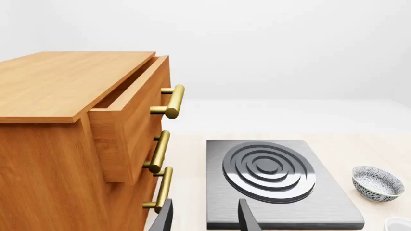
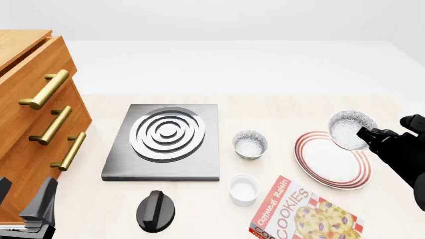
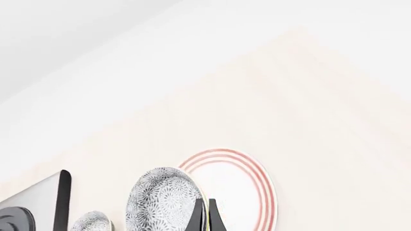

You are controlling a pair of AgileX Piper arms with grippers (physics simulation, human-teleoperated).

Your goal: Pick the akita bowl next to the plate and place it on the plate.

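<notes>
The tabletop (image 2: pixel 279 102) fills most of the front view. At the left edge stands a wooden drawer cabinet (image 2: pixel 27 119) with brass handles. Left of centre lies the grey stove burner (image 2: pixel 166 142). At centre right lies the plate (image 2: pixel 332 167), red-ringed. Bottom right shows a cookie box (image 2: pixel 302 214). The akita bowl (image 2: pixel 351 129) hangs tilted above the plate's upper right rim, pinched at its rim by the right claw (image 2: pixel 364 134). A second speckled bowl (image 2: pixel 250 144) sits between burner and plate. The left claw (image 1: pixel 204 217) stands spread at lower left.
</notes>
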